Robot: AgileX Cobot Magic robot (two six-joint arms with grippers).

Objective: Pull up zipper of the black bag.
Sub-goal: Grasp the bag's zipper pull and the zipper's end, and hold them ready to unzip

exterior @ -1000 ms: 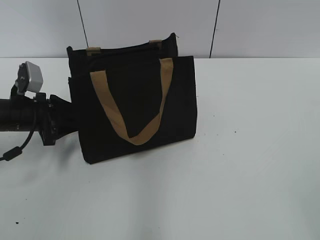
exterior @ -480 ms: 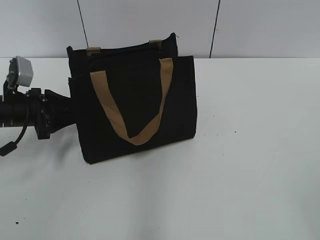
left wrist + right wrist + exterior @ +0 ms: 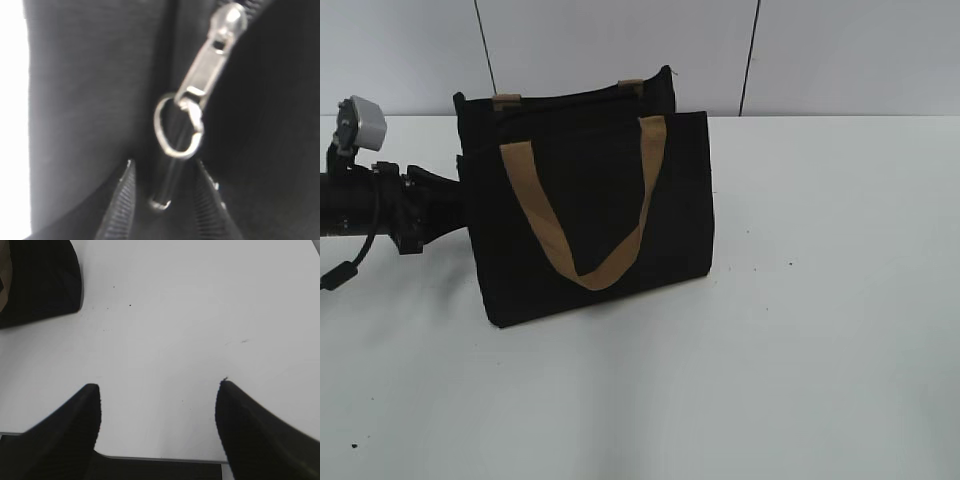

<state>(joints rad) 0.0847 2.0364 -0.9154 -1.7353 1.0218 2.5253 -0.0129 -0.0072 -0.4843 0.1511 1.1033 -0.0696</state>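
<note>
The black bag [image 3: 600, 180] stands upright on the white table with a tan strap handle [image 3: 535, 215] hanging down its front. The left arm [image 3: 380, 205] reaches in level from the left, and its gripper is hidden at the bag's left side. In the left wrist view the zipper's silvery pull tab [image 3: 202, 70] hangs from the slider [image 3: 229, 19], with a metal ring [image 3: 161, 136] and a dark strip [image 3: 167, 180] below. The left gripper [image 3: 163, 165] is narrowly open, its fingers either side of that strip with gaps showing. The right gripper [image 3: 157, 385] is open and empty over bare table.
A corner of the black bag [image 3: 40, 280] shows at the top left of the right wrist view. The white table [image 3: 820, 300] extends to the right and front of the bag. A grey wall [image 3: 620, 40] stands close behind it.
The left arm has drawn back to the left and risen slightly beside the bag. The bag has not moved.
</note>
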